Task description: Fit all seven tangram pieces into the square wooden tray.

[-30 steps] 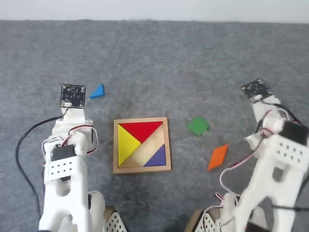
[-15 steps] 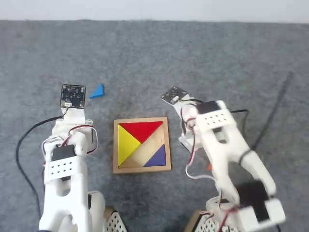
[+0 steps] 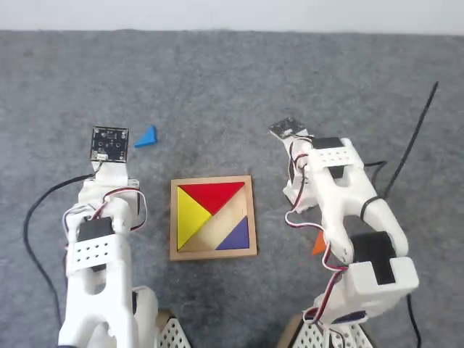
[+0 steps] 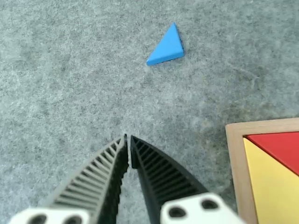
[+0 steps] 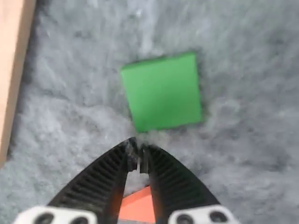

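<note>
Both hands clenched on nothing right now. My left hand (image 4: 127, 137) hangs over the grey table (image 3: 217, 87), with the small blue triangle (image 3: 146, 136) at 10 o'clock from the square wooden tray (image 3: 175, 217). The tray holds 3 pieces: red triangle (image 3: 214, 194), yellow triangle (image 3: 188, 216), purple triangle (image 3: 235, 238). My right hand (image 5: 138, 149) is at the tray's 3 o'clock, tips right by the green square (image 5: 162, 91).

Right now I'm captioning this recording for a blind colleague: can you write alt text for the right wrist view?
The right end effector, shut, hangs with its tips just short of a green square piece lying flat on grey felt. An orange piece shows beneath it, and the wooden tray's rim runs along one edge.
</note>
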`<state>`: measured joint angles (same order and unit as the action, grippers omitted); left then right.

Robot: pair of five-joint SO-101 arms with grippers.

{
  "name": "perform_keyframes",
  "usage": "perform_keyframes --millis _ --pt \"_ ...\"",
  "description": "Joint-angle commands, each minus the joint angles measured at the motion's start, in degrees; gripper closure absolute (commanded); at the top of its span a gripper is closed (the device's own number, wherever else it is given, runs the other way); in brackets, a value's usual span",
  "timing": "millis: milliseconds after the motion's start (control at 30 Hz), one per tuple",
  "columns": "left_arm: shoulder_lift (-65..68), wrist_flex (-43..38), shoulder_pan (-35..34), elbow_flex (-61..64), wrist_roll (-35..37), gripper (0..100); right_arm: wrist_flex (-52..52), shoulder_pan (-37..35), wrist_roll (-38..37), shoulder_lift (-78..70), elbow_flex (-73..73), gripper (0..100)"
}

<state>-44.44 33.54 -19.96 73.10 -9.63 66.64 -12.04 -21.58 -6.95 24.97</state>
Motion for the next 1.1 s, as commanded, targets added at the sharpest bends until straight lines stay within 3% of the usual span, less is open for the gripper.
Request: perform_keyframes --millis 0,433,667,700,867,933,1067 --pt "-0.2 -1.1 0.4 -0.4 -0.5 99 2.2 3.3 0.4 0.5 -6.2 99.1" --pt "-0.1 -1.1 0.4 -0.4 -0.5 99 17.0 24.3 -4.5 -0.2 -38.2 99.1" --pt "-0.1 -1.1 0.4 -0.4 -0.5 99 18.0 23.6 -7.8 -5.8 -43.1 97.6" --pt "-0.1 -1.1 0.4 -0.4 -0.5 99 19.6 22.8 -9.2 -7.6 -43.6 93.1" --pt "-0.1 -1.1 0.4 -0.4 -0.5 99 26.9 20.9 -15.1 -13.0 -48.9 49.6" --pt "0.0 -1.1 0.4 -0.4 -0.5 99 29.9 20.8 -15.6 -13.1 -51.9 44.2" --pt "0.0 -1.1 0.5 -0.4 -0.5 99 35.8 19.6 -15.7 -11.9 -57.3 48.2"
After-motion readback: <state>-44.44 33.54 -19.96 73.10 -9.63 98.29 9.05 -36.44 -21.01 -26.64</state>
